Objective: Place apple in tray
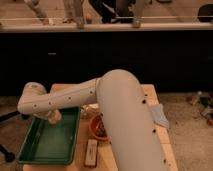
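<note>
The dark green tray (30, 150) lies on the left part of the wooden table (155, 95). My white arm reaches from the lower right across to the left and bends down at its wrist (32, 97). The gripper (53, 118) hangs over the tray's far end, about a hand's width above its floor. A small pale tan rounded shape sits at the gripper's tip. It may be the apple (56, 115), but I cannot tell whether it is held or resting in the tray.
A round brown bowl (96, 128) with dark contents stands right of the tray. A flat bar-shaped packet (91, 152) lies in front of it. A pale cloth or bag (161, 117) lies at the table's right edge. A dark counter runs behind.
</note>
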Robot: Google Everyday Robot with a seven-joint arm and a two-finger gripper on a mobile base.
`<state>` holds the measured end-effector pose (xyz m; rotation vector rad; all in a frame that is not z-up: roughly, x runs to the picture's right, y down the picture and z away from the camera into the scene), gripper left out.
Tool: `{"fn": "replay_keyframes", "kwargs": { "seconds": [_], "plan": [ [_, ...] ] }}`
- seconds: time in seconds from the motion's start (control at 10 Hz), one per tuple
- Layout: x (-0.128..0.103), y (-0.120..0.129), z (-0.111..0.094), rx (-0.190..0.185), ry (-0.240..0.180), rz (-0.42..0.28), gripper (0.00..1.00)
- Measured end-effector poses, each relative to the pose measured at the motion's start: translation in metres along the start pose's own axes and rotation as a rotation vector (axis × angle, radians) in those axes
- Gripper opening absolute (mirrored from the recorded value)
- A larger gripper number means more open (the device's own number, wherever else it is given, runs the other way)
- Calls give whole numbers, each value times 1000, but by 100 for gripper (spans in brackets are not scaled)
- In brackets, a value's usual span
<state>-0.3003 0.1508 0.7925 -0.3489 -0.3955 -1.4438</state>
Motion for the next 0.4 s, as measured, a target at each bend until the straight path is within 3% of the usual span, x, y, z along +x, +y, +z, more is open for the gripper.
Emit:
{"fn": "replay_keyframes", "kwargs": {
  "seconds": [0.3,0.4],
  "plan": [
    [0,-1,0,1,0,-1,79],
    [0,-1,0,1,0,-1,80]
  ]
}}
